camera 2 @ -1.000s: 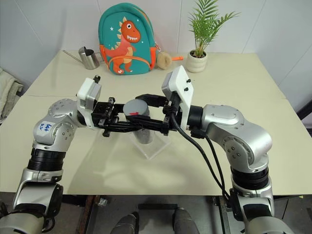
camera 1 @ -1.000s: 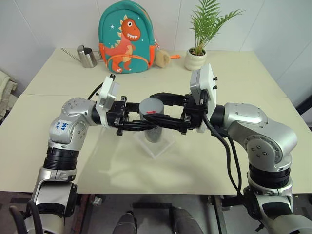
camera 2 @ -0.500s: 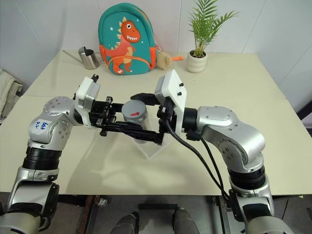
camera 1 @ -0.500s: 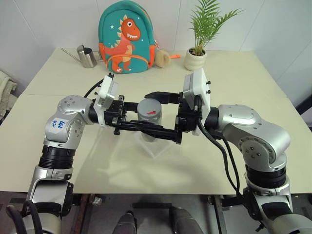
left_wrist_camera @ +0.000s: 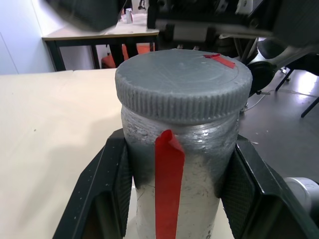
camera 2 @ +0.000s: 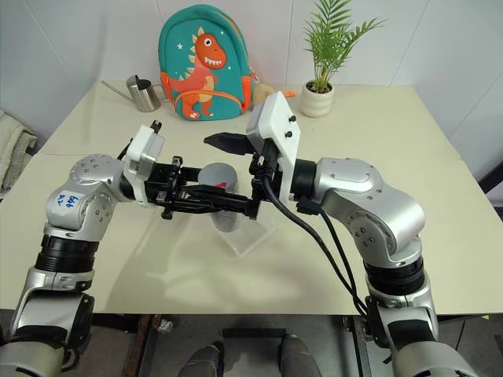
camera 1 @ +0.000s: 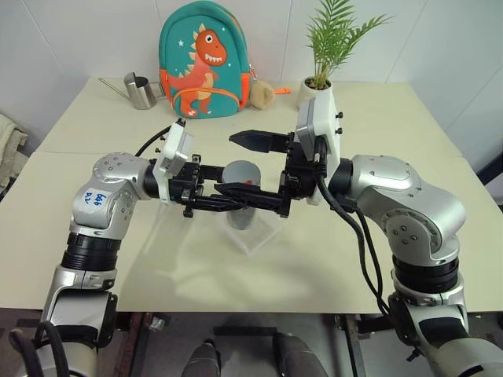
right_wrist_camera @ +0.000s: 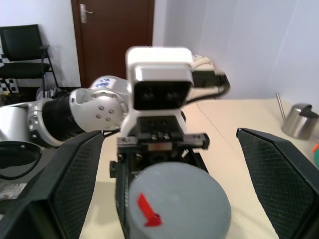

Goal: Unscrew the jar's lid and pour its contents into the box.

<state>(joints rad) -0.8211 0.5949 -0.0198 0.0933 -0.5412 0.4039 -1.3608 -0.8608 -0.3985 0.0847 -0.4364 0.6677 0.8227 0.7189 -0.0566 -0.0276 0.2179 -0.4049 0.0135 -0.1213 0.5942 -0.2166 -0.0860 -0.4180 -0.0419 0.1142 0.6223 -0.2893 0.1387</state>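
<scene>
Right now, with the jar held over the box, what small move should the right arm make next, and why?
Probably close the right gripper on the lid for another twist: its fingers stand open either side of it, the lid is still on, and the left gripper clamps the jar.

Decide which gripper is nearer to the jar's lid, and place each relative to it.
Right. The right gripper stands open with one finger on each side of the lid, not touching it. The left gripper is shut on the jar just below the lid.

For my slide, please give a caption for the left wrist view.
Left gripper clamps the clear jar below its grey lid.
</scene>
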